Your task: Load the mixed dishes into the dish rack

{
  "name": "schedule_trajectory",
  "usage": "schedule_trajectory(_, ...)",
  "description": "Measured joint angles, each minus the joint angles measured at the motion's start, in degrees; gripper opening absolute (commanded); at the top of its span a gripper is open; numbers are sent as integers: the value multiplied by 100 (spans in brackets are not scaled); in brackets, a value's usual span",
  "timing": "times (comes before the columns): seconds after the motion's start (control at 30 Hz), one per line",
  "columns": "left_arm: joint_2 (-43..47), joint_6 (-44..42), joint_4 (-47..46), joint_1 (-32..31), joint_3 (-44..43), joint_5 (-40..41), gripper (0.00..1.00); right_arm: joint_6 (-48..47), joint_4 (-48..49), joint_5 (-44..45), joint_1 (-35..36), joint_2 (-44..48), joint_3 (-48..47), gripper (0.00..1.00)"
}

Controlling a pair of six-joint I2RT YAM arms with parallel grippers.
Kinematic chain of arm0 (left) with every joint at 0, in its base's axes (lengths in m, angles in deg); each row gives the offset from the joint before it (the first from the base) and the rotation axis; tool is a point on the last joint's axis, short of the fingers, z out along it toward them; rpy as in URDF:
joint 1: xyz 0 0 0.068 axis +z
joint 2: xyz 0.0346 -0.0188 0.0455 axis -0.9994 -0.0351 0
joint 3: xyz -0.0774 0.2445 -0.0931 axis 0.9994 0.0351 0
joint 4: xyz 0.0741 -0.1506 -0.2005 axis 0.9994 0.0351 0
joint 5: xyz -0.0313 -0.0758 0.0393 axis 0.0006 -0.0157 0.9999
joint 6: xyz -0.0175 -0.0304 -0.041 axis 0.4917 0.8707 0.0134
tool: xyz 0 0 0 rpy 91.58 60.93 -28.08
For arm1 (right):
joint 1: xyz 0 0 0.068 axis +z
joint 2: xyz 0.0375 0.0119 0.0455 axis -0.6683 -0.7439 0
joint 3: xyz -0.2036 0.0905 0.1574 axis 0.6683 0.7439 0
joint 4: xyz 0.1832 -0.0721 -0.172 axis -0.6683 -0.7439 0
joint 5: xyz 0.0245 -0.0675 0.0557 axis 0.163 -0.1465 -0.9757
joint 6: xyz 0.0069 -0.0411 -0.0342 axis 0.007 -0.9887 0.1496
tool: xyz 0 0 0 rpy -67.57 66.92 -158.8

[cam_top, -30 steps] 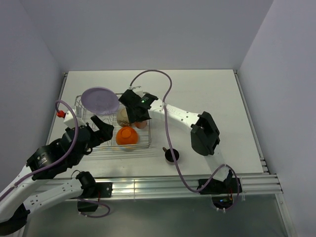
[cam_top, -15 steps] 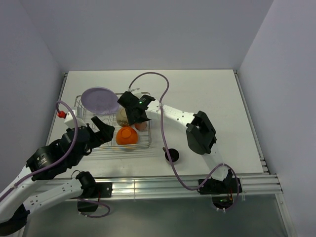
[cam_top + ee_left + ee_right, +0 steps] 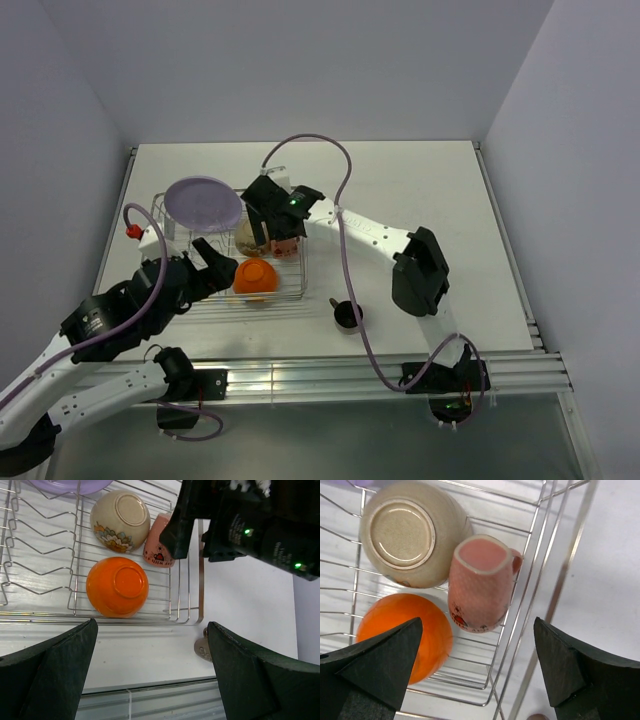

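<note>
The dish rack (image 3: 185, 268) holds the lilac plate (image 3: 203, 203) standing at its far left end. The beige bowl (image 3: 249, 238) and the orange bowl (image 3: 255, 277) sit upside down in it. The pink cup (image 3: 288, 246) stands upside down by the rack's right wall. The dark cup (image 3: 347, 314) lies on the table right of the rack. My right gripper (image 3: 477, 630) is open and empty above the pink cup (image 3: 480, 582). My left gripper (image 3: 151, 630) is open and empty over the rack's near edge, near the orange bowl (image 3: 117, 586).
The rack's right wall (image 3: 560, 555) runs under my right gripper. My right arm (image 3: 370, 235) reaches across the table to the rack. White walls enclose the table on the left, back and right. An aluminium rail (image 3: 350, 375) runs along the near edge.
My right gripper has drawn back a little from the pink cup, which now shows more fully in the rack. My left gripper has shifted slightly towards the near edge.
</note>
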Motion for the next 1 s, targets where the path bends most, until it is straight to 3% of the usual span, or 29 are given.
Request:
schedule_trajectory(0.17, -24, 7, -90, 0, 103, -114, 97, 50, 11, 385, 144, 796, 466, 100)
schedule_trajectory(0.4, -125, 2, -378, 0, 262, -348, 96, 494, 374, 457, 400, 4033, 3322, 98)
schedule_trajectory(0.47, -227, 2, -522, 0, 332, -420, 96, 479, 448, 387, 341, 4483, 3685, 93)
schedule_trajectory(0.57, -444, 2, -719, 0, 402, -546, 94, 363, 514, 323, 282, 4452, 3617, 87)
schedule_trajectory(0.6, -503, 4, -765, 0, 407, -575, 94, 271, 551, 299, 282, 4258, 3442, 68)
schedule_trajectory(0.63, -538, 4, -800, 0, 409, -603, 93, 208, 581, 273, 282, 4065, 3296, 44)
schedule_trajectory(0.67, -544, 2, -813, 0, 409, -610, 89, 98, 614, 260, 280, 3773, 3084, 12)
schedule_trajectory(0.7, -520, 4, -813, 0, 409, -610, 87, 9, 614, 240, 271, 3486, 2835, 0)
schedule_trajectory(0.77, -424, 9, -800, 0, 407, -597, 77, -57, 656, 164, 227, 2929, 2310, 0)
schedule_trajectory(0.8, -358, 20, -785, 0, 402, -586, 62, -105, 686, 105, 184, 2680, 2065, 0)
schedule_trajectory(0.83, -308, 37, -743, 0, 391, -570, 56, -155, 719, 59, 131, 2461, 1858, 0)
schedule_trajectory(0.87, -256, 33, -697, 0, 374, -535, 43, -203, 780, -17, 63, 2251, 1685, 0)
schedule_trajectory(1.0, -151, 15, -570, 0, 308, -481, 10, -367, 964, -245, -212, 1582, 1156, 0)
